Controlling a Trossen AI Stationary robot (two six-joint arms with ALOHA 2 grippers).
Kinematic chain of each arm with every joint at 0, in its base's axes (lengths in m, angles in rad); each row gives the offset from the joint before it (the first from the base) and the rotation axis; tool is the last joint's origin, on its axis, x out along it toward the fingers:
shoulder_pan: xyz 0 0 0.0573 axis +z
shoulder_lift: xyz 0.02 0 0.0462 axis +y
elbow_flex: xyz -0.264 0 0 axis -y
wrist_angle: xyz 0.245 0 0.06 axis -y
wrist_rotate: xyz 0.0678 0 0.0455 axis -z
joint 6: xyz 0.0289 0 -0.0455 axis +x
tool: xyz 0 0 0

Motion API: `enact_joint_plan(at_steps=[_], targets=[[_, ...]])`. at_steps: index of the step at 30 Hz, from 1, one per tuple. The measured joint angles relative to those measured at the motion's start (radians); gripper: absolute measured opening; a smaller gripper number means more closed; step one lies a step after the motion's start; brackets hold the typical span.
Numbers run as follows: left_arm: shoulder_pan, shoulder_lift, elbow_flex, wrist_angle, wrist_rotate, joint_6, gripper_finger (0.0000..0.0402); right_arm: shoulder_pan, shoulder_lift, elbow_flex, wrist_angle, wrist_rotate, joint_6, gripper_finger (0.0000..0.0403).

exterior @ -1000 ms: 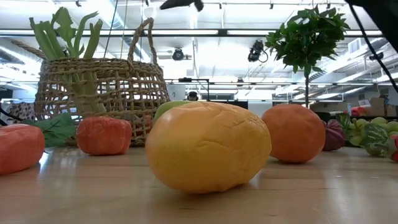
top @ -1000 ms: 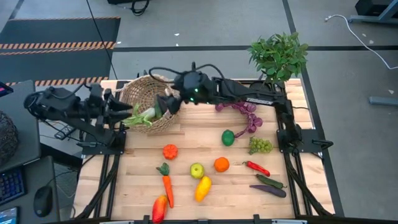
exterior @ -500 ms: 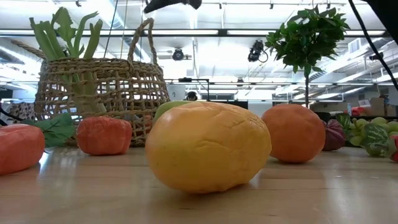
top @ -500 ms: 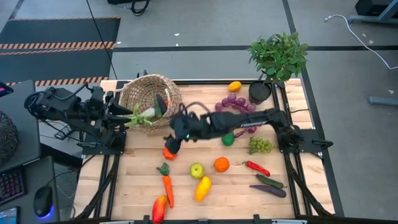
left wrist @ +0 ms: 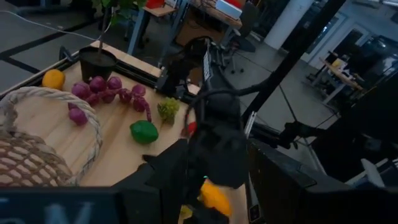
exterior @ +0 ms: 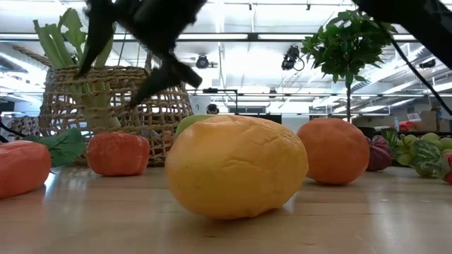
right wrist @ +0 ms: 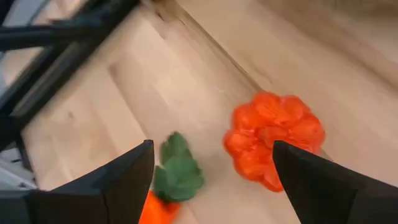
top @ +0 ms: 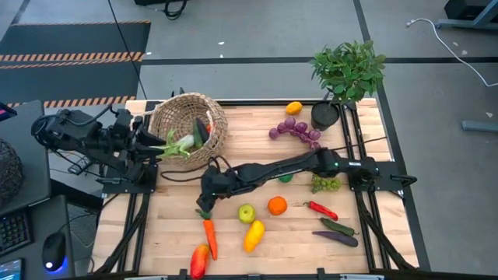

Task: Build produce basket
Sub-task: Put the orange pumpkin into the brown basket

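Note:
The tan wicker basket [top: 187, 124] stands on its base at the table's far left, with a leek [top: 177, 145] leaning over its rim. My right gripper [right wrist: 211, 149] hangs open just above a red-orange tomato [right wrist: 273, 140], which rests on the table beside the carrot's green top [right wrist: 177, 171]. In the low view the right gripper [exterior: 141, 42] shows its spread fingers over the tomato [exterior: 116, 153]. My left arm [top: 117, 136] waits at the table's left edge beside the basket.
Loose produce lies on the near half: carrot [top: 208, 229], green apple [top: 247, 212], orange [top: 277, 205], yellow fruit [top: 254, 235], chili [top: 320, 210], eggplant [top: 334, 238]. Purple grapes [top: 296, 131] and green grapes [top: 327, 183] lie farther right. A potted plant [top: 348, 70] stands at the far right corner.
My right gripper has left the basket's rim, swung toward the table's near edge and come down over the tomato, coming into the low view from above. The basket and the produce have stayed where they were.

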Motion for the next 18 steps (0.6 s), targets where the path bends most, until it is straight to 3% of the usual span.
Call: enact_joint_plan(at_steps=[11,18], targets=[[0.0,0.0,0.0,-0.006,0.0,-0.053,0.0172,-0.058,0.014,-0.005,-0.027,0.021,-0.034,0.039],[0.0,0.0,0.0,-0.008,0.0,-0.053,0.0172,-0.073,0.014,-0.019,-0.027,0.021,-0.036,0.0399]])
